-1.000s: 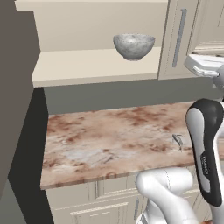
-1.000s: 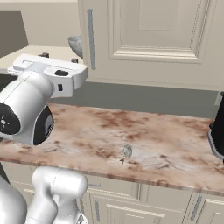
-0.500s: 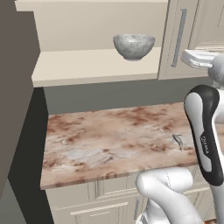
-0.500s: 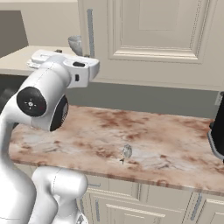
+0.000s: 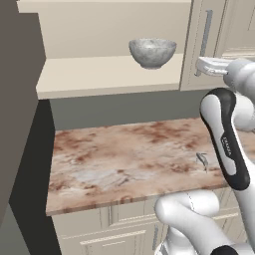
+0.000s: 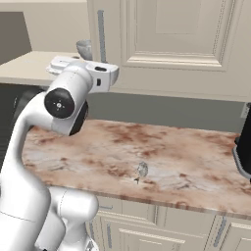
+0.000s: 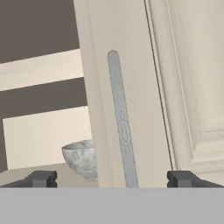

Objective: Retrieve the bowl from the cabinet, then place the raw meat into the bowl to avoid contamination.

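On the beige shelf [image 5: 104, 74] of the cabinet [image 5: 209, 45], w/ its left side open, sits the bowl [image 5: 152, 52]: grey-white, upright, near the shelf's right end, just left of the closed door. Gripper [image 7: 112, 178] raised to shelf height in front of that door's grey bar handle [image 7: 121, 127]; jaws spread wide, nothing between them, handle centred betw. the fingertips [image 7: 42, 178]. Hand view: bowl [image 7: 81, 158] partly hidden behind door edge. Below, reddish marble counter [image 5: 124, 159] w/ a small grey item [image 6: 141, 170], too small to identify, near its front edge. Cream drawers [image 6: 162, 230] beneath.
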